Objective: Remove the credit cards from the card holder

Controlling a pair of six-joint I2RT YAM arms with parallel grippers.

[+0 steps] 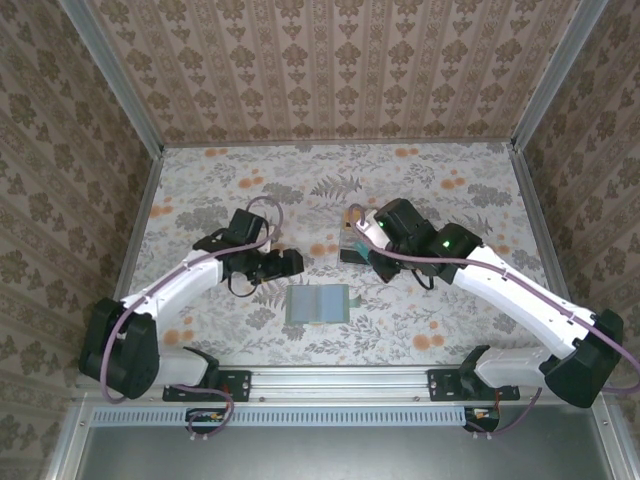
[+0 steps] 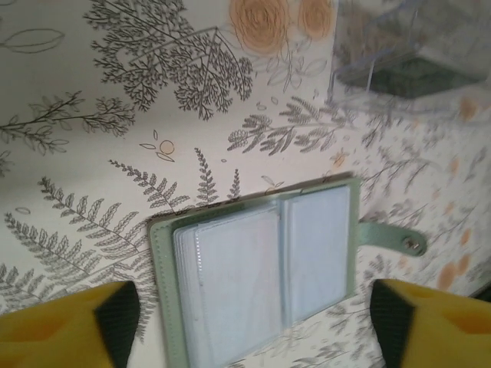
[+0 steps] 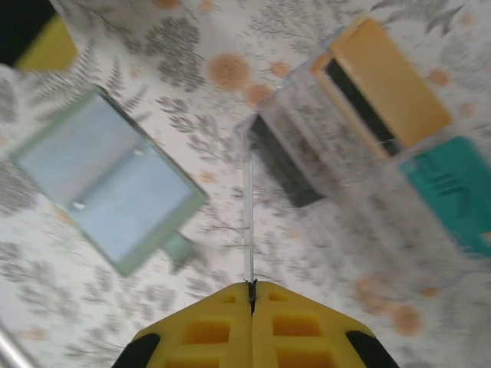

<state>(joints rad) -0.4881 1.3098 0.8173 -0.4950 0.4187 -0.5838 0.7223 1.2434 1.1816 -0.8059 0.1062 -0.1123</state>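
Open grey-green bifold card holder (image 2: 261,268) on floral-patterned desk (image 1: 200,180); left jaws spread wide near it; right jaws closed.

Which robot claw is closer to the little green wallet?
Left. The left gripper hovers open just past the card holder's far edge. The right gripper is farther away, shut, up by the clear tray.

Bright even light; card holder (image 3: 107,180) blurred in right wrist view
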